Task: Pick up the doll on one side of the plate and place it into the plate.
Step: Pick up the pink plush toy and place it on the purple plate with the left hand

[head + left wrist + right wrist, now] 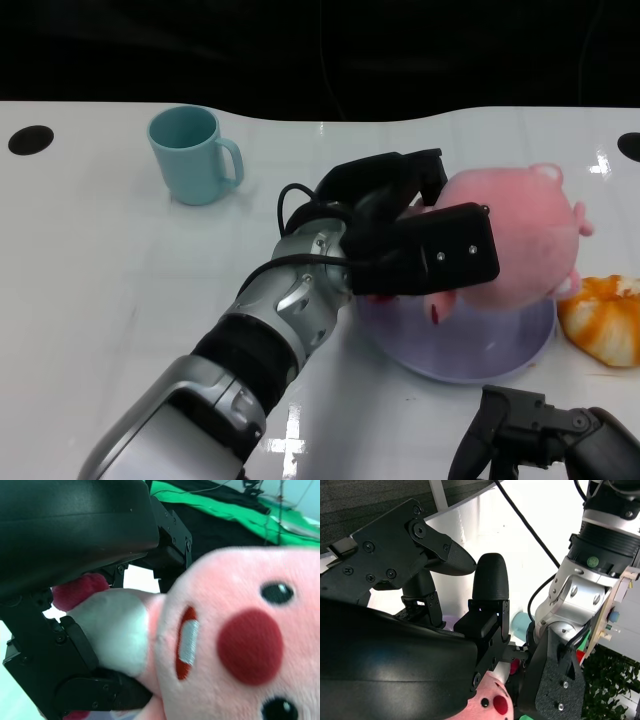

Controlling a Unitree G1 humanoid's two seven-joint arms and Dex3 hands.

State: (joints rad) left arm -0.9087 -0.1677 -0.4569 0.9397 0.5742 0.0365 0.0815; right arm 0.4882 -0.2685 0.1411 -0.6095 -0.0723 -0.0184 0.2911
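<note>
Head view shows the left hand [415, 235] clasped on the doll [520, 240], its fingers wrapped over the near flank of the pink plush body. We confirm this from the left wrist view, where black fingers [100, 692] press under and beside the doll's pale belly and a red limb shows between them.

The doll lies directly beyond the fingers, over the lilac plate [455, 350]. Its long axis runs across the table, roughly in line with the reach of the left forearm. We cannot tell whether its underside already rests on the plate or hangs just above it.

The right hand [545, 435] waits at the near edge, below the plate, holding nothing, fingers apart in the right wrist view. We judge the left hand the only one placed to act: lowering and letting go remain.

Just beside the plate's right rim lies an orange toy [605, 315]; a teal mug [195, 155] stands well apart.
</note>
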